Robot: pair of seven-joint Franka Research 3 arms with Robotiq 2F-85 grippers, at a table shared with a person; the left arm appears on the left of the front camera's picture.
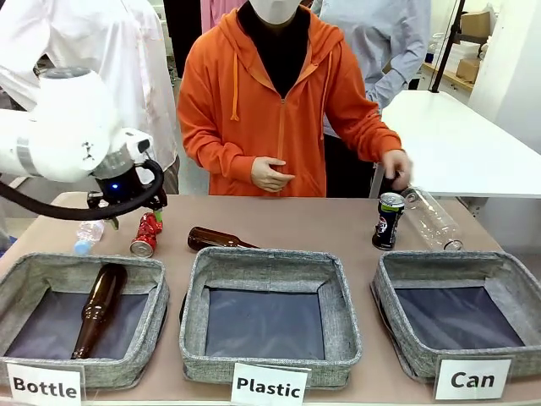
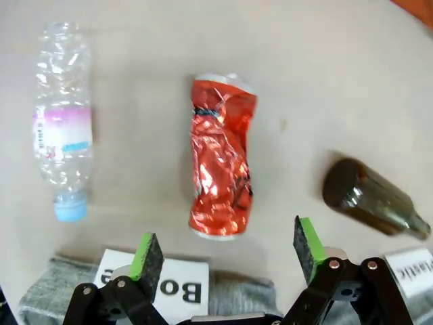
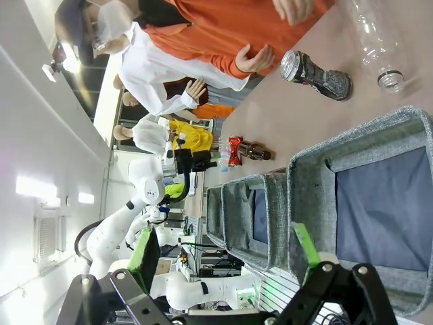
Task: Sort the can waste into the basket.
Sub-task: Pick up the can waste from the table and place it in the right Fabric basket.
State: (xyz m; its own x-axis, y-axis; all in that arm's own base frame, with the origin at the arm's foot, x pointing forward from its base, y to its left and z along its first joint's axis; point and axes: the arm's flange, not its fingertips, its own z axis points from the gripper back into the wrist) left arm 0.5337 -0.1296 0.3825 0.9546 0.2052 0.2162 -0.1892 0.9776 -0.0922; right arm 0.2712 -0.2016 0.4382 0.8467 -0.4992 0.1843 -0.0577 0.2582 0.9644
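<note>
Left gripper (image 2: 230, 250): jaws spread wide, nothing between the green pads (image 2: 147, 256), poised above the crushed red can (image 2: 222, 156) and clear of it.

Crushed red can: on its side on the table (image 1: 321, 220), far left, just behind the "Bottle" basket (image 1: 84, 264). Flanked by a small clear plastic bottle (image 2: 62, 128) with a blue cap and a brown glass bottle (image 2: 372, 203), both lying down, apart from each.

Right gripper (image 3: 224, 254): equally wide, holding nothing, raised off to the right of the "Can" basket (image 1: 385, 304).

Dark blue-black can (image 1: 388, 221): upright on the table, silver top up, just behind the far left corner of the "Can" basket, outside it. Just beside it, a large clear plastic bottle (image 1: 431, 218) on its side. Person's hand (image 1: 396, 165) just above the two; touching or not, cannot tell.

Second brown glass bottle (image 1: 99, 309): lying inside the "Bottle" basket. "Plastic" basket (image 1: 266, 258): in the middle of the row, between the other two.
</note>
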